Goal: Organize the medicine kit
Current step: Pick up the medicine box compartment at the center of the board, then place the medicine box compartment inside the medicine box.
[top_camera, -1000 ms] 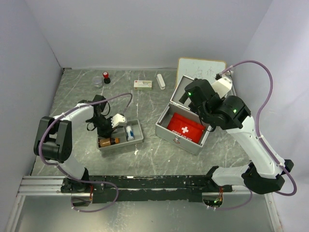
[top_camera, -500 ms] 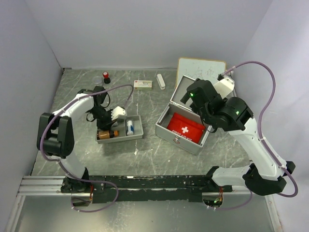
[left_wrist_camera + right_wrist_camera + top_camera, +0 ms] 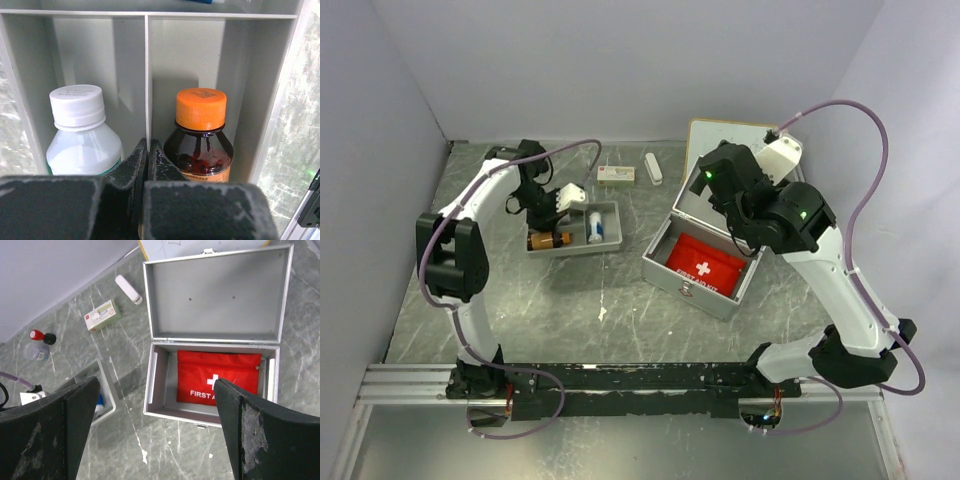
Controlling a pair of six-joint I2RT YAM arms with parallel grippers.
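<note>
You are pinching the thin middle divider (image 3: pixel 146 75) of the shallow grey plastic tray (image 3: pixel 611 213) with your left gripper (image 3: pixel 146 150). Its dark jaws are pressing together on that wall (nothing but the divider is showing between them). The white plastic bottle with a white screw cap (image 3: pixel 77 125) is lying in the compartment on one side of the divider. The amber bottle with an orange cap (image 3: pixel 200 135) is lying in the compartment on the other side. A small white-and-blue container (image 3: pixel 593 224) is lying in the tray's long compartment beyond them. The tray is hanging above the grey marbled table (image 3: pixel 620 310), towards its back left, well apart from the silver metal case (image 3: pixel 175 412).

Your right gripper (image 3: pixel 156 381) is hanging above that case with its fingers spread wide and nothing between them. The case is standing open, its lid (image 3: pixel 215 295) tilting back, and the red first aid pouch (image 3: pixel 220 377) is lying inside. A small white-and-green box (image 3: pixel 616 174) and a white tube (image 3: pixel 653 168) are lying near the back wall, between tray and case. A small red-capped object (image 3: pixel 539 157) is standing further left. A whiteboard (image 3: pixel 740 138) is lying behind the case
</note>
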